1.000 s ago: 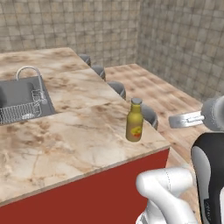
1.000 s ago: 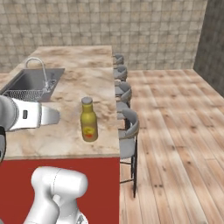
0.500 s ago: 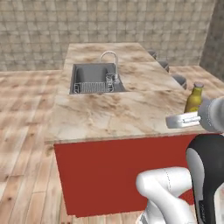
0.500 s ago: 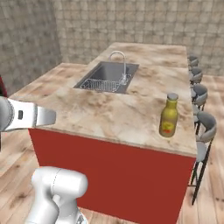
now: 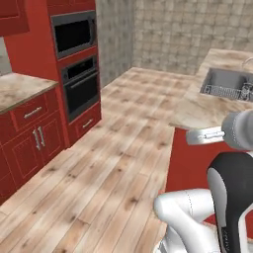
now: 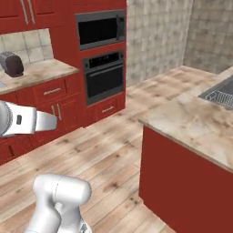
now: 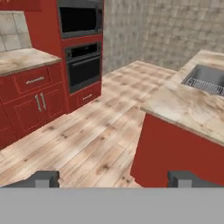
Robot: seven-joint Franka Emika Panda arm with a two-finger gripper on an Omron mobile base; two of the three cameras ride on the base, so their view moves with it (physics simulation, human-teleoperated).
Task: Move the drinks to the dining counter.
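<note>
- Dining surface (image 6: 191, 123), sink (image 5: 228, 83) inset, right; its corner juts over the wooden floor (image 7: 96, 140).
- Red cabinets (image 7: 39, 103), ovens (image 6: 103, 77) left; toaster (image 6: 12, 63), probably.
- Claw (image 7: 113, 178) fingers apart, empty.

the dining counter (image 6: 191, 123) has a beige-brown marbled top over a plain deep red side panel, and its inset sink (image 5: 228, 84) is steel grey with a darker wire rack. the floor (image 7: 96, 140) is light honey-coloured wood planks with darker knots and grain, while the far wall (image 5: 178, 34) is mottled grey-tan stone tile. at the left, the cabinets (image 6: 50, 98) are glossy red with silver handles under a marbled tan worktop (image 6: 38, 70), the built-in oven (image 6: 103, 75) and microwave (image 6: 100, 28) are black framed in grey, and a dark brown toaster (image 6: 11, 63) stands before pale square tiles.
</note>
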